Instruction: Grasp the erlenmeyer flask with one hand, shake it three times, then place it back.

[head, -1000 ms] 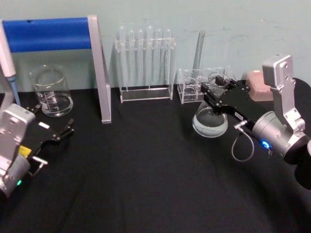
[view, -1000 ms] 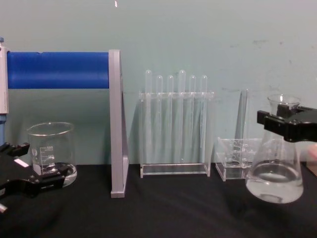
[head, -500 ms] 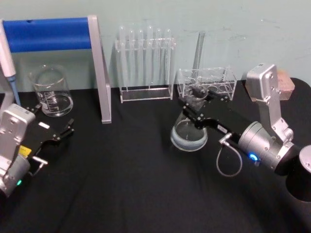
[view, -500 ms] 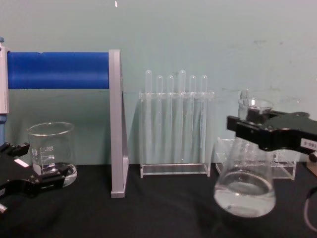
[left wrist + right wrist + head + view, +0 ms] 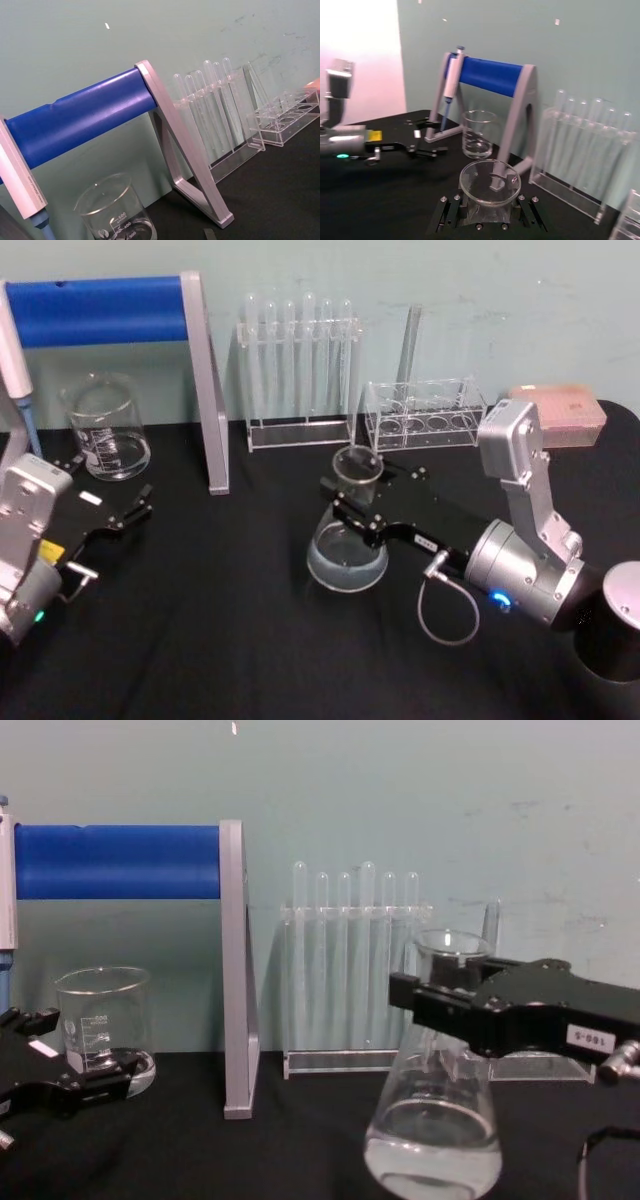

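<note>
Fingers point(image 5: 425, 1003) of the right gripper point(image 5: 355, 508) clamp the neck of the erlenmeyer flask point(image 5: 345, 558) just under its flared rim; the flask is upright over the middle of the black counter point(image 5: 250, 640), before the test tube rack point(image 5: 300, 370), with a little clear liquid inside; the left gripper point(image 5: 108, 487) rests far left near the beaker point(image 5: 105, 430), fingers spread.
</note>
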### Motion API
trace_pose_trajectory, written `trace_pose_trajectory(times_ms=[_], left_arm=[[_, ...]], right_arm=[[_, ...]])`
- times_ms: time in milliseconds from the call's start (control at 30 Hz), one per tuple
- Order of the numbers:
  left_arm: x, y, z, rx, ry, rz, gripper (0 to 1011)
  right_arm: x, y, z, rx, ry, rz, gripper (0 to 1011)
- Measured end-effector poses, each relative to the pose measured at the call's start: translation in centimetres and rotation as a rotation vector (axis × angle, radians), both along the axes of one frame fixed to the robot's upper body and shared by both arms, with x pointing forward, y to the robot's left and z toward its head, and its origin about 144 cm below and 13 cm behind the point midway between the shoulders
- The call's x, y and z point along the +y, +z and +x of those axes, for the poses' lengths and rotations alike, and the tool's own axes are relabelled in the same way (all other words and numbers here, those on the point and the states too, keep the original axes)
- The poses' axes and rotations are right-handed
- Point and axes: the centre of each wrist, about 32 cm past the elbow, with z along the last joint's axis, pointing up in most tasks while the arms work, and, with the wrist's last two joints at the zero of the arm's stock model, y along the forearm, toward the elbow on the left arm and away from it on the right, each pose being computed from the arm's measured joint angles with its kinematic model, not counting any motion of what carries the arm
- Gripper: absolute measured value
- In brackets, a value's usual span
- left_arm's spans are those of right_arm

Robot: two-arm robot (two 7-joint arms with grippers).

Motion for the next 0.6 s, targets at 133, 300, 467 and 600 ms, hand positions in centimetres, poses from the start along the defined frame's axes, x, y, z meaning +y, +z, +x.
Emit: trace_pose_trajectory(times_ms=[133, 300, 467, 600], left_arm=[[0.0, 0.0, 0.0, 0.0, 0.0, 0.0, 1001], [0.0, 0.0, 0.0, 0.0, 0.0, 0.0, 1001], [0.0, 0.0, 0.0, 0.0, 0.0, 0.0, 1001], [0.0, 0.0, 0.0, 0.0, 0.0, 0.0, 1001]], right_arm=[[0.3, 0.0, -0.5, -0.001, 0.036, -0.001, 456], [0.6, 0.0, -1.1, -0.004, 0.085, -0.003, 456], [0.8, 0.0, -1.5, -0.005, 0.119, -0.006, 456], [0.9, 0.0, -1.8, -0.005, 0.142, -0.008, 456]])
